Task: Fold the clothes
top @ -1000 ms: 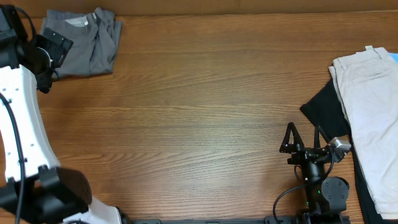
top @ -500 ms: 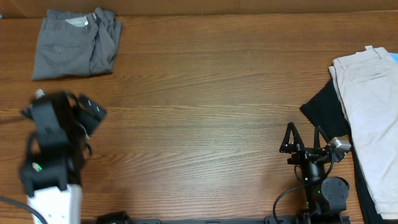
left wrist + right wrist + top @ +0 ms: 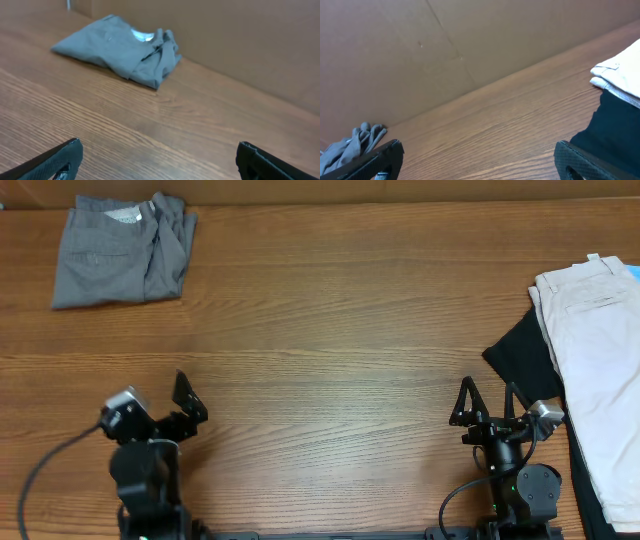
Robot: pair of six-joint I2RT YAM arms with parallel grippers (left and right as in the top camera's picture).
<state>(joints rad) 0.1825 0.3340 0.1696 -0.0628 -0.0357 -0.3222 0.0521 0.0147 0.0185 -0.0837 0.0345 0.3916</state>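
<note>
The clothes, a pair of grey shorts (image 3: 122, 248), lie folded in a compact bundle at the table's far left corner. They also show in the left wrist view (image 3: 122, 50), and as a small edge in the right wrist view (image 3: 350, 147). My left gripper (image 3: 155, 405) sits near the front left edge, far from the shorts, open and empty (image 3: 160, 160). Near the front right my right gripper (image 3: 490, 402) is also open with only bare wood between its fingers (image 3: 479, 160).
Cream-white shorts (image 3: 595, 370) lie along the right edge on top of a black garment (image 3: 522, 360), just right of my right gripper. They also appear in the right wrist view (image 3: 620, 72), with the black cloth (image 3: 615, 125) below. A brown wall (image 3: 470, 40) backs the table.
My left arm has drawn back from the grey shorts at the far left corner to the front left edge. The shorts stay where they lay. The right arm has not moved.
</note>
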